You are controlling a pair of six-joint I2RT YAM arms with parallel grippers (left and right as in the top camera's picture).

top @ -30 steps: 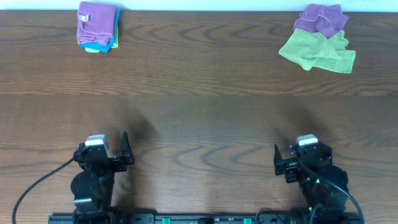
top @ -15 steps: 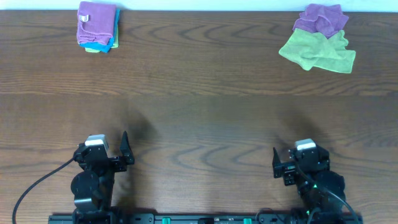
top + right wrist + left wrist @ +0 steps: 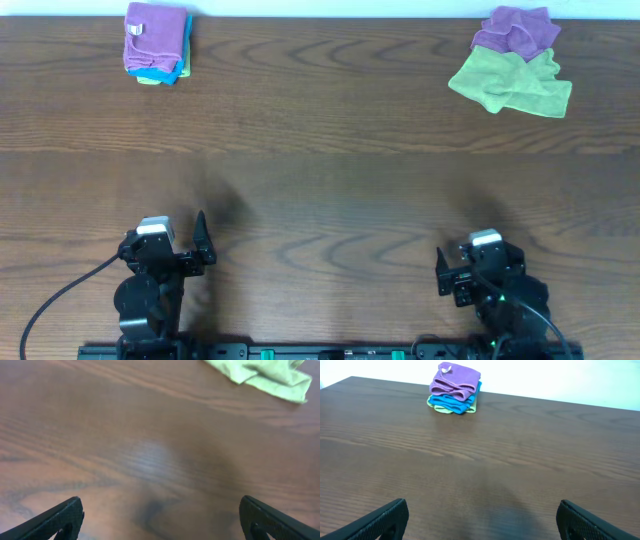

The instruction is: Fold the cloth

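A crumpled green cloth (image 3: 512,82) lies at the far right of the table, with a crumpled purple cloth (image 3: 516,30) behind it. The green cloth also shows at the top of the right wrist view (image 3: 260,375). A folded stack of cloths, purple on top of blue and green (image 3: 156,43), sits at the far left and shows in the left wrist view (image 3: 455,388). My left gripper (image 3: 482,520) is open and empty near the front edge. My right gripper (image 3: 162,517) is open and empty near the front edge, far from the cloths.
The dark wooden table (image 3: 320,190) spans the whole view. A white wall edge runs along the table's far side. Black cables trail from both arm bases at the front.
My right arm has shifted slightly left and toward the front edge. The left arm and the cloths have not moved.
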